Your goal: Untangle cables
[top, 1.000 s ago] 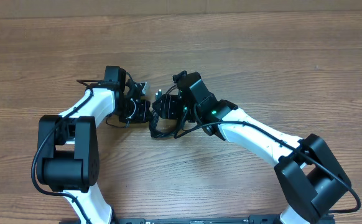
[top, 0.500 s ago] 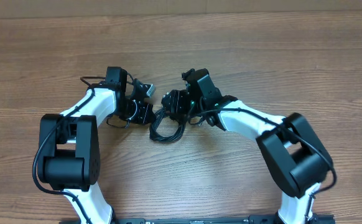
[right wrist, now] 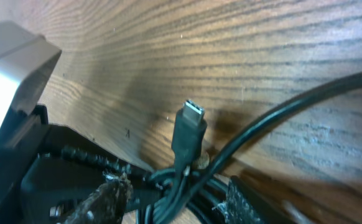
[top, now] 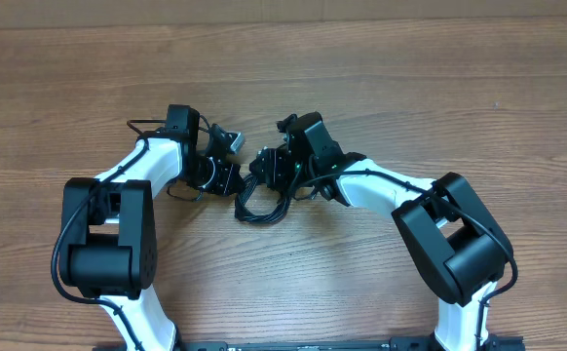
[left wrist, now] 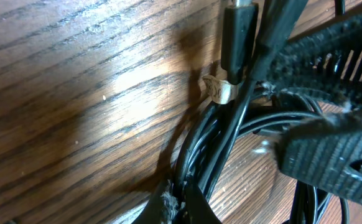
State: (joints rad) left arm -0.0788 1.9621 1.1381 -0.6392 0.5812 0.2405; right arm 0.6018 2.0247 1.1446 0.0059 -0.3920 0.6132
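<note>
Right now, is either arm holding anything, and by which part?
The left gripper is shut on the cables, at the bunched strands near the white tie. The right gripper straddles them; grip unclear.

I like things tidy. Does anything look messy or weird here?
Yes. The cables are bunched in one tangled heap on the table. A small pale band loops around some of them, and one plug sticks straight out.

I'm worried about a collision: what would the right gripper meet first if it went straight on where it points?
Most likely the cables, bunched directly ahead of the right gripper; the left gripper sits close behind them, though depth is hard to judge.
</note>
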